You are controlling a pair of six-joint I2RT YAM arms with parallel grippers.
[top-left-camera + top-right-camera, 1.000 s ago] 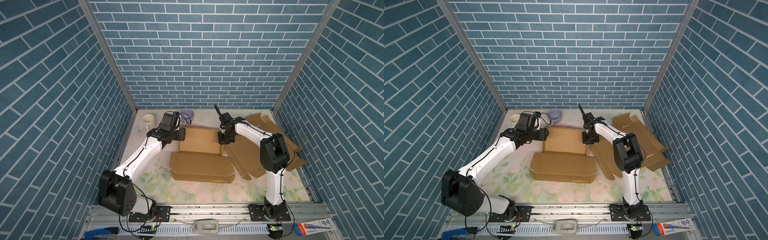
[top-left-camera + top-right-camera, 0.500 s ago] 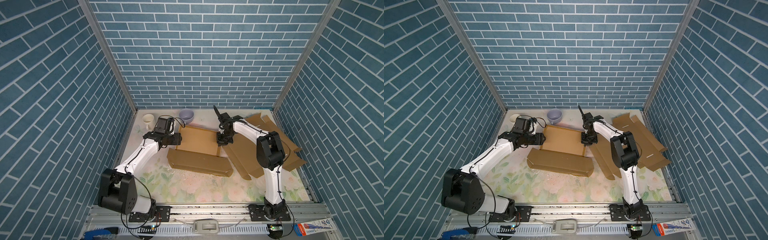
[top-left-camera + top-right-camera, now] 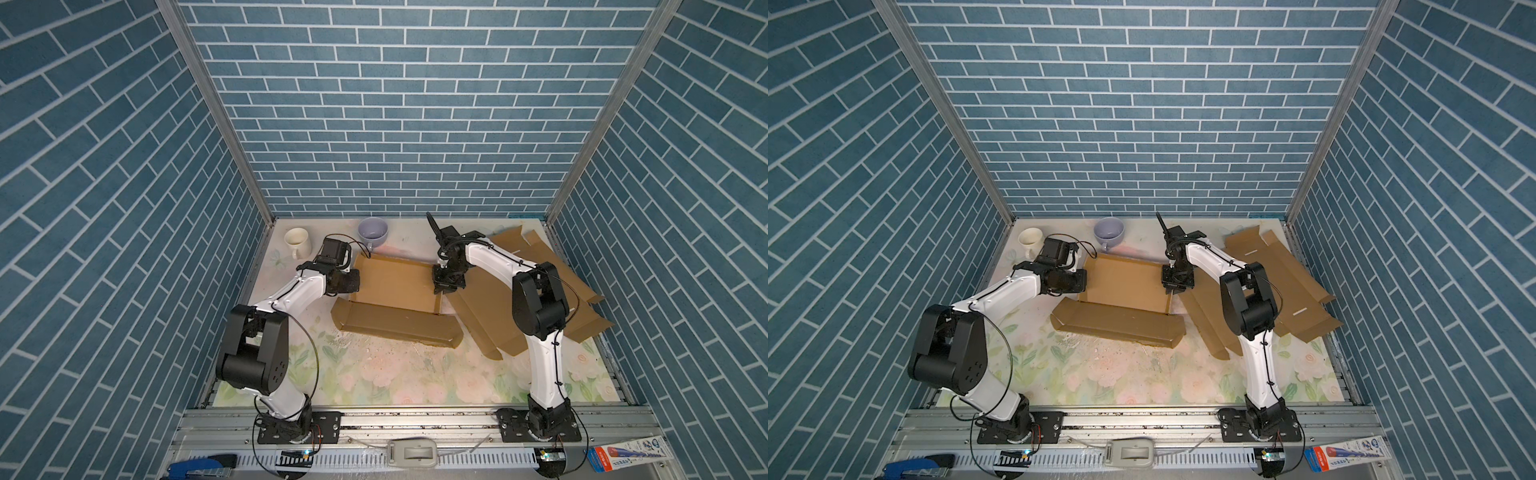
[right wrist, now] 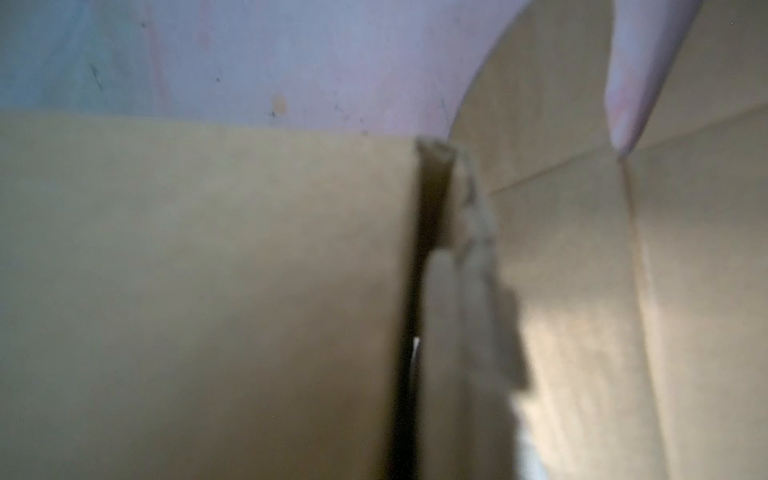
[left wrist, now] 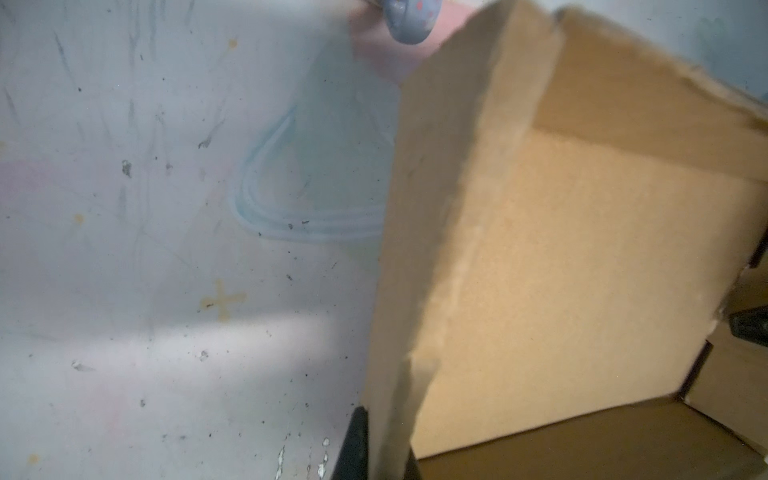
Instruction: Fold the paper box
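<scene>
The paper box [image 3: 392, 282] [image 3: 1125, 282] is brown cardboard on the flowered mat, its base flat and its long front flap [image 3: 395, 328] spread toward the near edge. My left gripper [image 3: 353, 282] [image 3: 1081, 284] is at the box's left wall. In the left wrist view, its dark fingers [image 5: 357, 432] pinch that upright wall [image 5: 419, 249], so my left gripper [image 5: 384, 440] is shut on it. My right gripper [image 3: 445, 287] [image 3: 1173, 287] is at the right wall [image 4: 440, 332]; its fingers are hidden by cardboard there.
A cream mug [image 3: 297, 242] and a lavender cup [image 3: 372, 232] stand at the back left. Flat cardboard blanks [image 3: 540, 286] are piled at the right, under the right arm. Blue brick walls enclose the mat on three sides.
My left gripper has come down onto the box's left wall and closed on it. The front flap looks narrower than a second ago. The right arm has hardly moved.
</scene>
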